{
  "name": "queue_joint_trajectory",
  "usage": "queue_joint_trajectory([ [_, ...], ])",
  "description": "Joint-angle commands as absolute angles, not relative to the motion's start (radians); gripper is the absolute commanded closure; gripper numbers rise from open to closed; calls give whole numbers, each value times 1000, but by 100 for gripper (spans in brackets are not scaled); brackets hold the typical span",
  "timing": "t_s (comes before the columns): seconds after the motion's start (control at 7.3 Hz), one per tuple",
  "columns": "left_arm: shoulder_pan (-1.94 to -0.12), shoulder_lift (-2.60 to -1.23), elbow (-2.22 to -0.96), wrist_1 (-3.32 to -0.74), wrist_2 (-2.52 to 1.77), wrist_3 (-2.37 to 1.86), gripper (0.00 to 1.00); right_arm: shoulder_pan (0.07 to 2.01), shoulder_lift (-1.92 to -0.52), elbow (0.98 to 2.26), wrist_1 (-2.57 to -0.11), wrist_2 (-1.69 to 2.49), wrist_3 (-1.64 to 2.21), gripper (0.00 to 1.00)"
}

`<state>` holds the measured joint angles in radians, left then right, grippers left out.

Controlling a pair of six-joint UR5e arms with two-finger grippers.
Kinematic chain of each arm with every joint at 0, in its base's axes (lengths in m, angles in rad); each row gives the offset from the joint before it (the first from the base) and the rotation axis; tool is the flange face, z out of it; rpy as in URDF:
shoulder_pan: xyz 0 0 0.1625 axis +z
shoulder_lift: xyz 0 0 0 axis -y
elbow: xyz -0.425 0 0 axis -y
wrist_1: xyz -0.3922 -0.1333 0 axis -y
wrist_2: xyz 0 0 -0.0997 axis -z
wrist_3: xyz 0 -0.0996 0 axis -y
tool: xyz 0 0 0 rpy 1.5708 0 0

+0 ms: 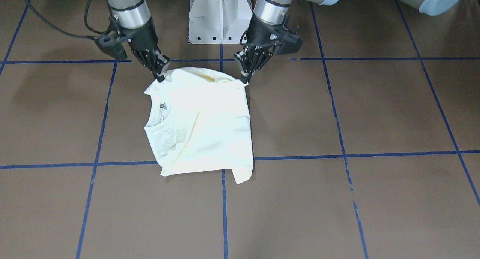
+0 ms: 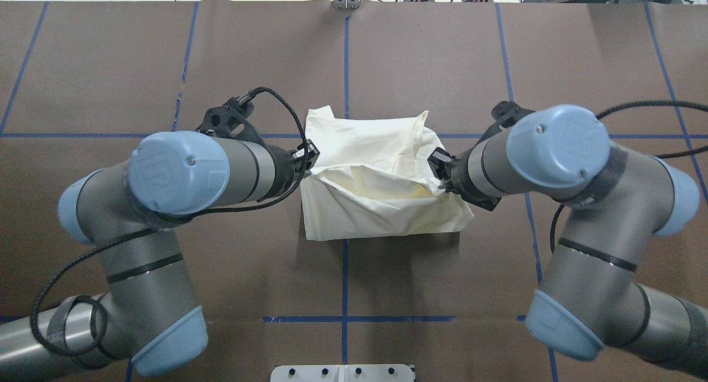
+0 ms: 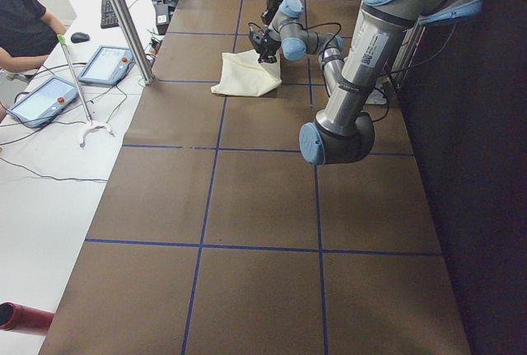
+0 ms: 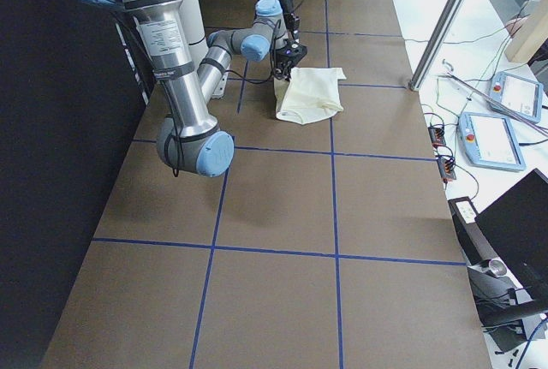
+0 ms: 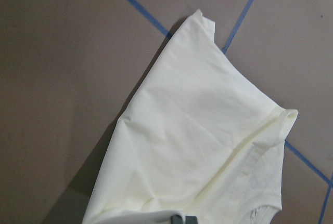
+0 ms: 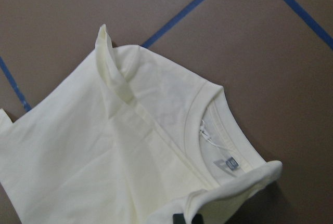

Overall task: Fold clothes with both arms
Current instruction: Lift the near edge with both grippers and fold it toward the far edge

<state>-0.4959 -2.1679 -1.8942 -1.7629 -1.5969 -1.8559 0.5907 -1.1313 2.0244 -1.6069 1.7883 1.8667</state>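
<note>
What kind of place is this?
Likely a robotics lab: left arm and right arm at a table gridded with blue tape, teach pendants on a side desk, a T-shirt being folded.

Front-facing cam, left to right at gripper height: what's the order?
right gripper → T-shirt → left gripper. This view faces the robot, so its right gripper is on the view's left. Each gripper pinches a corner of the shirt's edge nearest the robot's base.
</note>
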Motion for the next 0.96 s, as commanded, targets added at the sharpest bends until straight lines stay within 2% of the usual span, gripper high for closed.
queue_joint_trajectory([
  [0.0,-544,-2207,-1723,-1871,-1595,-1795,100,660,-1045,1852,-1601,1821,1807,100],
  [0.27,-552,-2229,-1642,-1914,-1591,-1747,100,672,-948,1681,-1600,1827,1749,100],
  [0.41,-552,-2253,-1564,-1965,-1591,-1734,100,673,-943,1648,-1595,1841,1726,100],
  [0.82,-597,-2272,-1387,-2158,-1589,-1620,100,676,-925,1473,-1384,1841,1654,100],
])
